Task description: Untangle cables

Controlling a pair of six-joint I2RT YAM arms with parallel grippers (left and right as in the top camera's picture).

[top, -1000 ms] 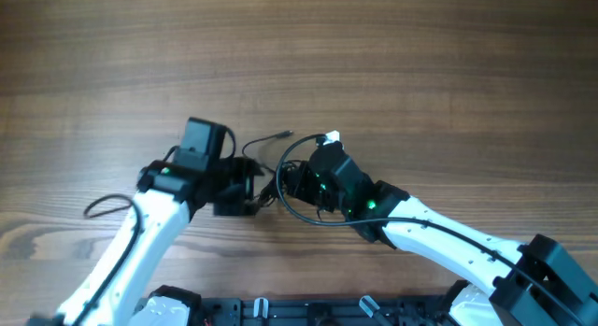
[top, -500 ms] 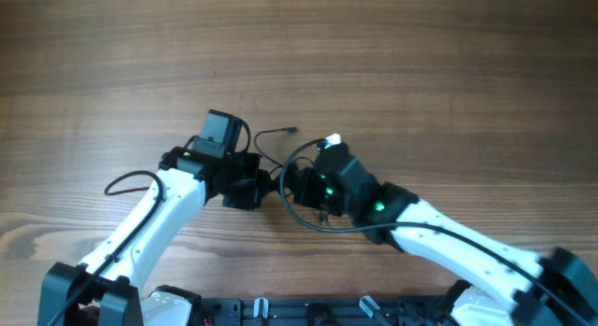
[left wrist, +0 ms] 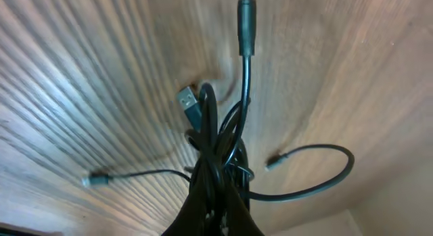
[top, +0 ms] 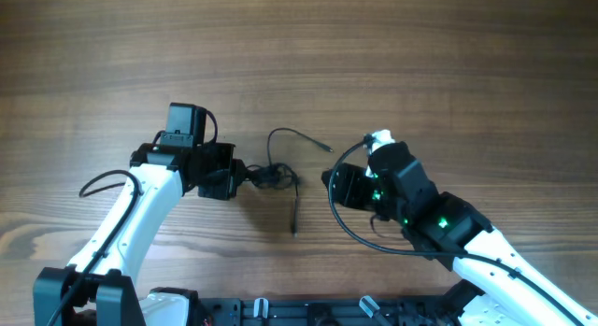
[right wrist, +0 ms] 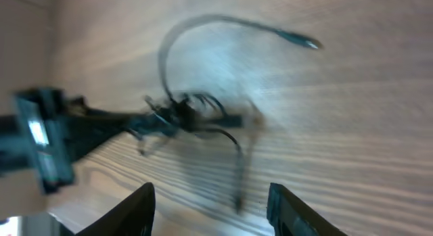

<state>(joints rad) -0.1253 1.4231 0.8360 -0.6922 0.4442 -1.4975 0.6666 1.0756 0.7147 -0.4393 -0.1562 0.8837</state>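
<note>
The left jaws are pressed together, pinching the cables right at the dark knot, near the middle of the counter. In the left wrist view a USB plug pokes out of the bunch. One thin strand arcs up and off to the right, and another trails down toward the near edge. The right jaws stand spread, nothing between them, off to the right of the knot and apart from it.

Thin black cables, bunched in a small dark knot, central in the overhead view. One strand arcs toward 1 o'clock, ending in a small plug. A second strand trails toward 5 o'clock. A USB plug and a barrel plug protrude from the bundle.
</note>
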